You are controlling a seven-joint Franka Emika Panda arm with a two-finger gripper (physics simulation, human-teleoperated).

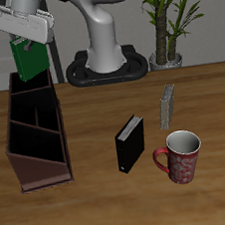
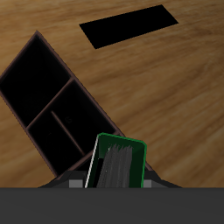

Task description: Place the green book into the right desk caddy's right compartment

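The gripper (image 1: 26, 35) hangs above the back end of the right desk caddy (image 1: 35, 135), its fingers closed on the green book (image 1: 28, 58). The book hangs upright below the fingers, clear of the caddy, with its lower edge just over the caddy's rear compartment. In the wrist view the green book (image 2: 118, 164) fills the space between the fingers, and the caddy (image 2: 61, 101) lies below it on the wooden table (image 2: 166, 96).

The caddy is a long, dark box with a reddish outside, split into 4 compartments. All 4 look dark inside, and no object shows in any of them.

A black book (image 1: 130, 143) stands upright on the table, well apart from the caddy, nearer the middle. A grey book (image 1: 168, 106) stands farther back beside it. A red patterned mug (image 1: 181, 157) sits near the black book, closer to the table's front edge. A potted plant (image 1: 166, 22) stands at the back beside the robot's base (image 1: 105, 57).
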